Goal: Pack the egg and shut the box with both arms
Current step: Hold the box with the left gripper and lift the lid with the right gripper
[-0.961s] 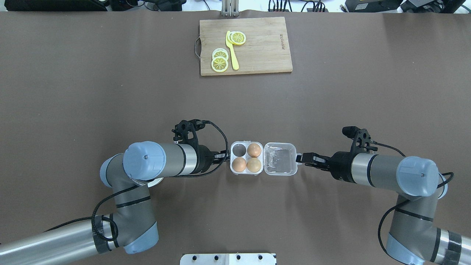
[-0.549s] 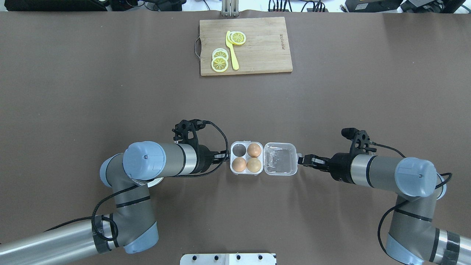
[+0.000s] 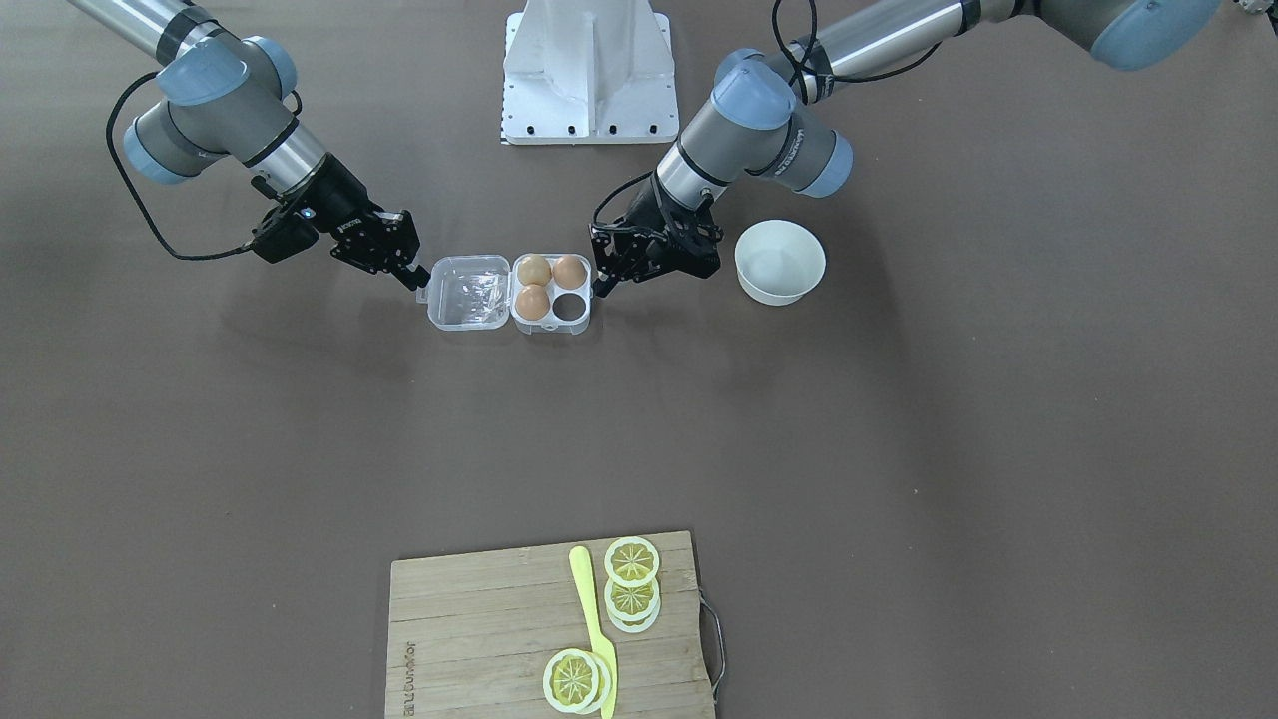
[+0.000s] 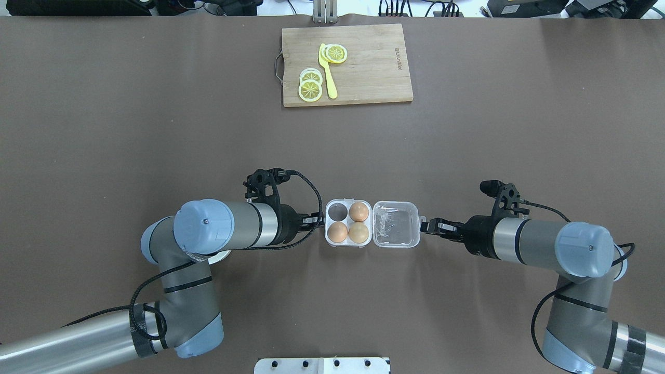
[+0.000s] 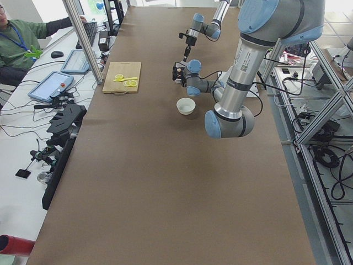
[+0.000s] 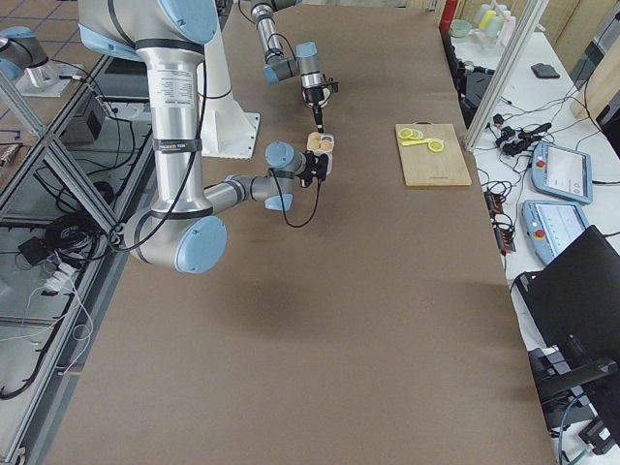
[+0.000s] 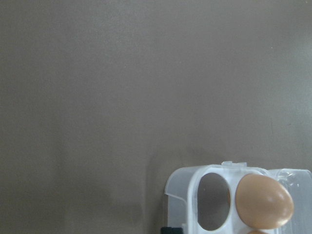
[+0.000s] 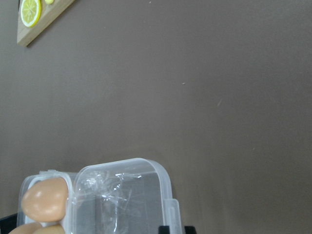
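Note:
The clear box (image 4: 331, 240) lies between my grippers with its lid (image 4: 396, 223) open flat to the right. Three eggs fill three cups, one at the far right (image 4: 359, 212) and two at the near side (image 4: 337, 231); the far left cup (image 4: 337, 211) is empty. My left gripper (image 4: 316, 221) looks shut, its tip against the box's left edge. My right gripper (image 4: 425, 226) is slightly open and closing, its tip at the lid's tab (image 8: 171, 210). In the front view the box (image 3: 584, 322), left gripper (image 3: 601, 284) and right gripper (image 3: 420, 279) show the same.
A white bowl (image 3: 779, 262) stands beside the left wrist, mostly hidden under that arm in the overhead view. A wooden cutting board (image 4: 374, 78) with lemon slices and a yellow knife lies at the far edge. The white stand (image 3: 589, 70) is at the robot's base.
My right gripper has closed further but stayed at the lid's edge. The left arm, box and eggs have not moved.

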Motion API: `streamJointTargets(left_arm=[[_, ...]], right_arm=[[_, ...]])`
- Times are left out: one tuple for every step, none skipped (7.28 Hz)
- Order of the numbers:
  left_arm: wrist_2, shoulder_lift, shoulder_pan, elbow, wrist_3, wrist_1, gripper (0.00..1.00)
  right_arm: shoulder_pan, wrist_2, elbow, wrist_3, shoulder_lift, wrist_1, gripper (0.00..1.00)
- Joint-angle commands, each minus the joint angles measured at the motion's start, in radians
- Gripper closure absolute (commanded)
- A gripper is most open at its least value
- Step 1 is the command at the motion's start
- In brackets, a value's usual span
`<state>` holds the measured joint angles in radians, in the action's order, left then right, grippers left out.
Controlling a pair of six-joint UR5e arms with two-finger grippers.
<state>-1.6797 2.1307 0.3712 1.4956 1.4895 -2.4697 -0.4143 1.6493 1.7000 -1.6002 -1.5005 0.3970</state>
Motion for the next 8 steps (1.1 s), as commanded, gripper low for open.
streamJointTargets(left_arm=[[0.002, 0.000, 0.000, 0.000, 0.000, 0.000, 1.00], [0.002, 0.000, 0.000, -0.005, -0.002, 0.000, 1.00], [0.002, 0.000, -0.002, -0.006, -0.002, 0.000, 1.00], [0.002, 0.000, 0.000, -0.006, -0.002, 0.000, 1.00], [0.002, 0.000, 0.000, -0.006, 0.000, 0.000, 1.00], [0.002, 0.000, -0.002, -0.006, -0.002, 0.000, 1.00], [0.002, 0.000, 0.000, -0.006, 0.000, 0.000, 1.00], [0.002, 0.000, -0.002, -0.008, 0.000, 0.000, 1.00]], right_arm=[[-0.001, 0.001, 0.001, -0.001, 0.000, -0.001, 0.82], [-0.001, 0.001, 0.001, 0.000, 0.000, -0.001, 0.82], [-0.001, 0.000, 0.001, -0.001, 0.000, 0.000, 0.84], [-0.001, 0.000, 0.001, -0.001, 0.000, -0.001, 0.92], [-0.001, 0.000, 0.001, -0.001, 0.000, -0.001, 1.00], [-0.003, 0.000, 0.004, -0.001, 0.000, 0.000, 1.00], [-0.004, 0.000, 0.010, -0.001, 0.000, 0.000, 1.00], [-0.007, 0.001, 0.016, -0.001, 0.002, -0.001, 1.00]])
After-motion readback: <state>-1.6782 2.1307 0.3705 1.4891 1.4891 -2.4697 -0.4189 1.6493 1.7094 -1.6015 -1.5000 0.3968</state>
